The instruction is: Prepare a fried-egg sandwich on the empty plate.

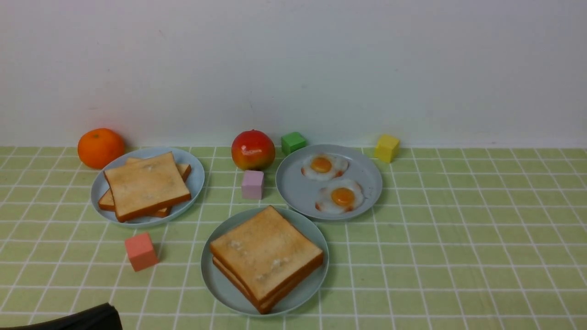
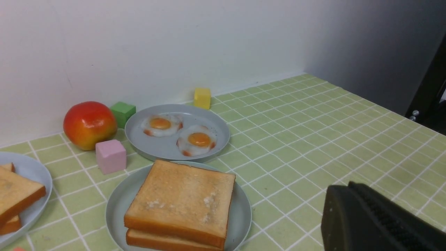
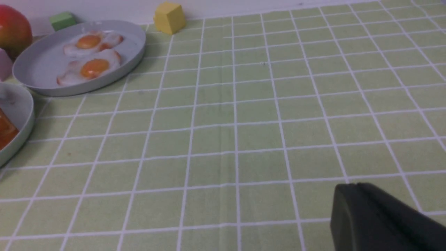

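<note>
Green-checked tabletop [image 1: 458, 256] under a white wall. Nearest, both grippers – left gripper [image 2: 348, 209], right gripper [image 3: 355, 209] – have their jaws closed, holding nothing. Ahead, the sandwich [image 1: 266, 256] – two stacked toast slices, egg unseen – rests on the large plate [image 1: 220, 288]; farther back, toast plate [image 1: 103, 192], egg plate [image 1: 293, 188].

sandwich [image 1: 266, 256] on near plate [image 1: 220, 286] | eggs plate [image 1: 298, 188] behind-right

Glossy apple [image 1: 252, 149], smooth plastic plate [image 1: 220, 284] (matt), matt toast [image 1: 266, 251]
</note>
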Controlling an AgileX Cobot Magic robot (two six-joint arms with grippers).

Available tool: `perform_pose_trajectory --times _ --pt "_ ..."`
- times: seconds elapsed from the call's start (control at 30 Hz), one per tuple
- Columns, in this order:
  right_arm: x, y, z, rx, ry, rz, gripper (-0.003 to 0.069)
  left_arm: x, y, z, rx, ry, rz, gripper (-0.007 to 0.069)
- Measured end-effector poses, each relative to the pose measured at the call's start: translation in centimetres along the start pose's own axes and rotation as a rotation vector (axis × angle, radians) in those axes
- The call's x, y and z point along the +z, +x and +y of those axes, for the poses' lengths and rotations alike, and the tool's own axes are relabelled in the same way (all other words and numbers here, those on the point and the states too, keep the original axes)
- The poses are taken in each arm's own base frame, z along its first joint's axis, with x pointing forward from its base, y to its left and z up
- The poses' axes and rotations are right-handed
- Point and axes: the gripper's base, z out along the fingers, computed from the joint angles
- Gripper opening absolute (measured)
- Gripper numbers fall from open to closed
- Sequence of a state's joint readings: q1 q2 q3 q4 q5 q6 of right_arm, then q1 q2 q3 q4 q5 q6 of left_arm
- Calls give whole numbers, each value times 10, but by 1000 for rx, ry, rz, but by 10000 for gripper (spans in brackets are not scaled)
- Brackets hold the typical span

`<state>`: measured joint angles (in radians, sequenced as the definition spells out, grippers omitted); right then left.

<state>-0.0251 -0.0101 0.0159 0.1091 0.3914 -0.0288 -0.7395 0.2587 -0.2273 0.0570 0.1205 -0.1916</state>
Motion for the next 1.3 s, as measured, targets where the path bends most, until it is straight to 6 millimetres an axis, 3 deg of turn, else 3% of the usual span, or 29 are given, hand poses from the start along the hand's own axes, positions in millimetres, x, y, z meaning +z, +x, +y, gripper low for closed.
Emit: perform_pose_trajectory --times 0.9,1.07,1.13,1.3 --pt "0 0 0 0 3 0 -1 0 3 1 18 -8 10 18" --pt "0 0 0 0 3 0 1 -10 3 10 -8 -134 -65 -13" --pt "0 0 0 0 3 0 1 -19 10 18 -31 -269 -129 -13" --pt "0 0 0 -1 4 0 3 -27 53 37 -123 -550 -148 -13"
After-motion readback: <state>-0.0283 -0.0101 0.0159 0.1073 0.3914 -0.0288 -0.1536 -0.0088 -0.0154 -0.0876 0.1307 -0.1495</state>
